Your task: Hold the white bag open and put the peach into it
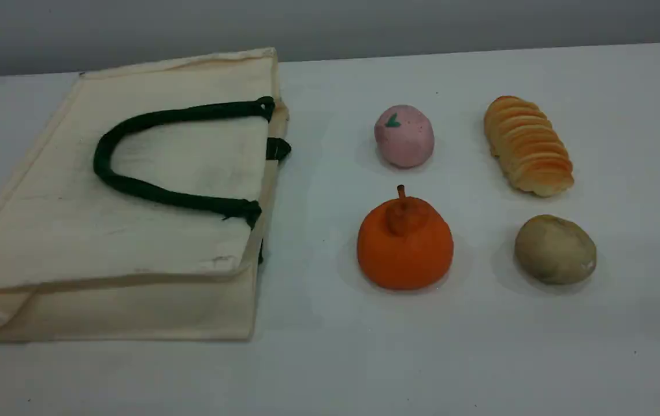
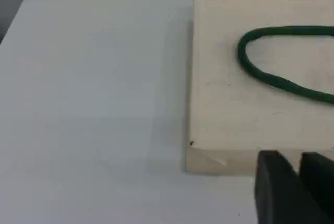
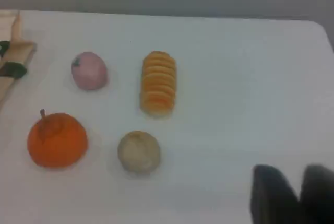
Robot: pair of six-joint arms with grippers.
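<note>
Not yet begun: opening and loading both remain.
On the surface (image 1: 480, 358) the white bag (image 1: 133, 231) lies flat, mouth unopened. The peach (image 1: 404, 136) sits well apart to its right, untouched. The left tool (image 2: 298, 177) and right tool (image 3: 300, 190) are each narrowly spread, pinching nothing.

The bag (image 1: 75, 231) lies left; to its right, the peach (image 1: 404, 136) sits behind the stemmed fruit (image 1: 404, 245), and farther right the loaf (image 1: 527, 144) behind the lump (image 1: 555, 249).
</note>
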